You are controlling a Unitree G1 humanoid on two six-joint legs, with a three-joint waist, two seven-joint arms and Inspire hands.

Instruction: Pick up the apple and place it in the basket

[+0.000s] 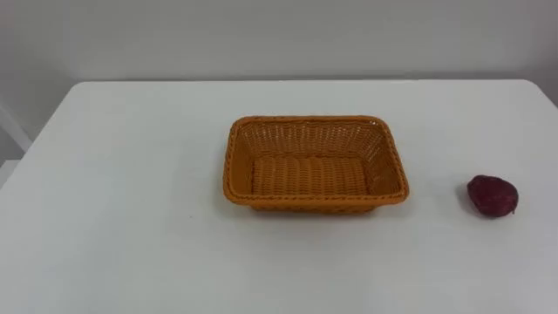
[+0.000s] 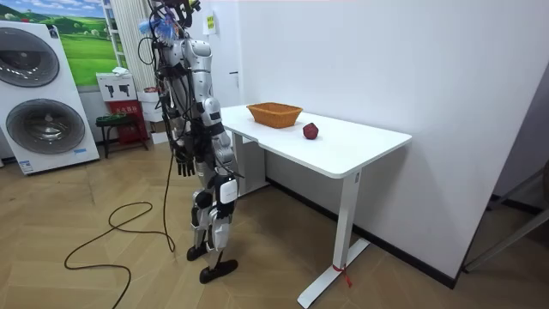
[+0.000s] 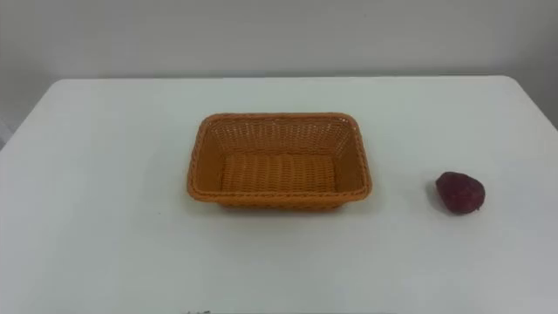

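- The apple [image 1: 493,195] is not yet grasped; it lies on the table, right of the basket [image 1: 314,166].
- A reach is called for next. The lowered hand [image 2: 184,163], perhaps the left, is open.

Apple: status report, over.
Left hand hanging open at robot's side. Apple on table, right of basket, apart from it. Basket empty. Nothing in the way.
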